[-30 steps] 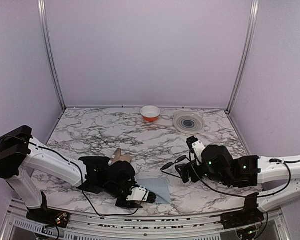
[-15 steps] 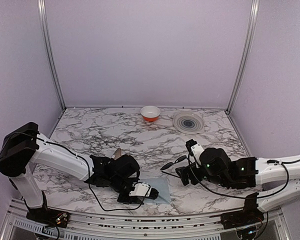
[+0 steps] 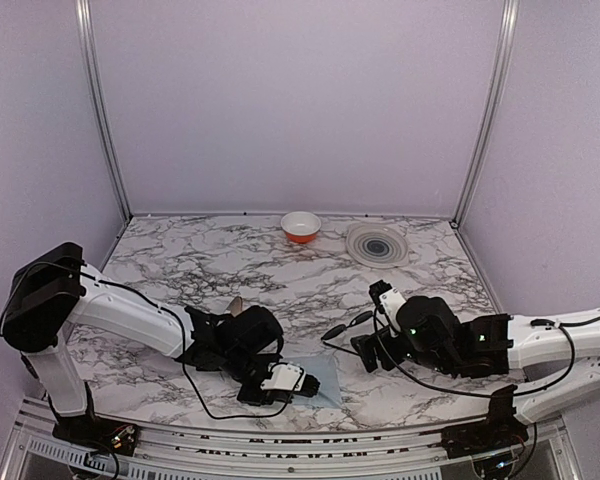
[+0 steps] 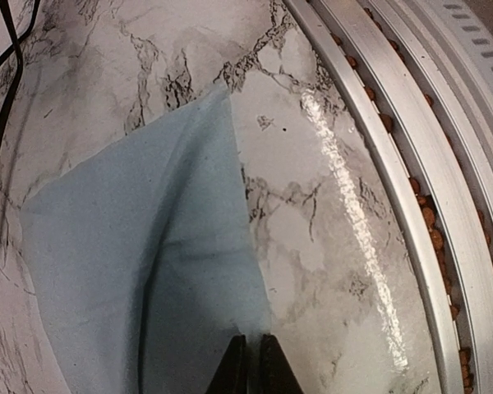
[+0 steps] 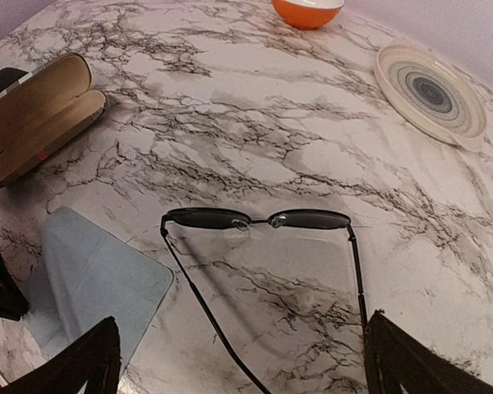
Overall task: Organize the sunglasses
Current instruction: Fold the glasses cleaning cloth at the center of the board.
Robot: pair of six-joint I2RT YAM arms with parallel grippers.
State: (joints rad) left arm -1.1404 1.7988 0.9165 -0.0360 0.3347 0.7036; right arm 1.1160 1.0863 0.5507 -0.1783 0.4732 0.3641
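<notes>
The sunglasses point(image 5: 259, 219) lie on the marble table with both thin temple arms spread open toward my right gripper point(image 5: 242, 369). That gripper is open wide, with one fingertip on each side of the temple arms and touching nothing. In the top view the sunglasses point(image 3: 345, 328) sit just left of the right gripper point(image 3: 365, 352). My left gripper point(image 4: 251, 365) is low over the near edge of a blue cloth point(image 4: 140, 271), its jaws closed on the cloth's edge. The cloth point(image 3: 315, 375) lies left of the sunglasses.
An open case with a tan lining point(image 5: 33, 115) lies left of the cloth, partly hidden behind my left arm in the top view point(image 3: 238, 310). An orange bowl point(image 3: 300, 226) and a ringed plate point(image 3: 377, 243) sit at the back. The table's metal rail point(image 4: 411, 189) runs beside the cloth.
My left gripper has closed on the blue cloth. My right gripper has lowered slightly toward the sunglasses.
</notes>
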